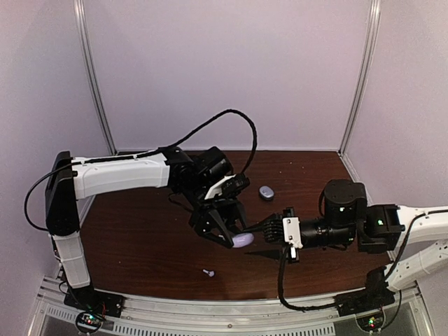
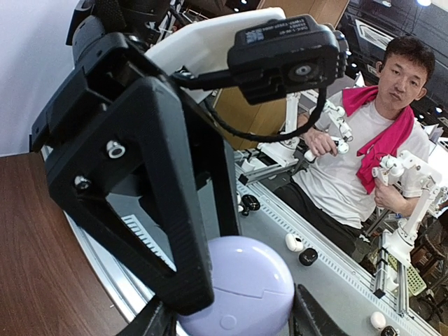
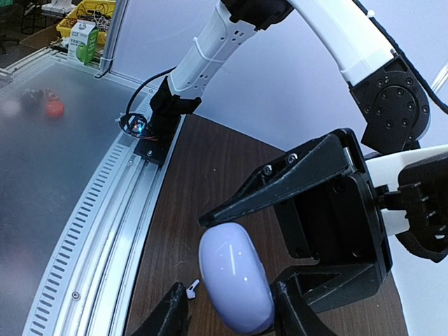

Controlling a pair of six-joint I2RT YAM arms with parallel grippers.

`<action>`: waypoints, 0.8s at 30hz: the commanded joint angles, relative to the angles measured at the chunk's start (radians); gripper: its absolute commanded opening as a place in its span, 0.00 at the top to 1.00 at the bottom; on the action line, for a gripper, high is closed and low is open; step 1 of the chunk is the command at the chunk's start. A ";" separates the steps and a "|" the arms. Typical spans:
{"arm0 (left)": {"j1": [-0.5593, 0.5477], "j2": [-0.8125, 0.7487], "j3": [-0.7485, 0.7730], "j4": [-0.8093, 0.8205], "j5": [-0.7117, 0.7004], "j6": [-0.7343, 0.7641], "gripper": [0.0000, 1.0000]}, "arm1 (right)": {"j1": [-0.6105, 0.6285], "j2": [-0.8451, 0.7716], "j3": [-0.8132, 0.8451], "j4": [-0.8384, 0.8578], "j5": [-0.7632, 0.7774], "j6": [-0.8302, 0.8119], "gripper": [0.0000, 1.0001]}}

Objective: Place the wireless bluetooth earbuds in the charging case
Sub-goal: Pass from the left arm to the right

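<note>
Clamping glossy lilac oval case (plastic), left end effector, right end effector flanking, grip unclear

"What else is there to see in here?"

"A dark wooden table with pale walls on three sides. A slotted metal rail runs along its near edge."

"Anyone about?"

"A man in a white T-shirt, seated past a grey worktop, with a pink towel round his neck."

"And off to the other side?"

"A green-and-white carton beside a yellow crate. There's something red too, but it's too blurred to name."
</note>
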 commanded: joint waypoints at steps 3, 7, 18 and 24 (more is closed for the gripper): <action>-0.009 0.028 0.039 -0.009 0.038 -0.010 0.61 | 0.016 0.018 0.049 -0.054 0.026 -0.032 0.62; -0.009 0.031 0.042 -0.010 0.038 -0.012 0.60 | 0.019 0.020 0.051 -0.059 0.033 -0.034 0.68; 0.025 0.022 0.056 -0.127 0.023 0.143 0.11 | 0.022 0.016 0.051 -0.080 0.073 0.024 0.86; 0.142 -0.092 -0.059 0.021 -0.053 0.038 0.02 | 0.007 -0.020 0.011 -0.063 0.140 0.146 0.89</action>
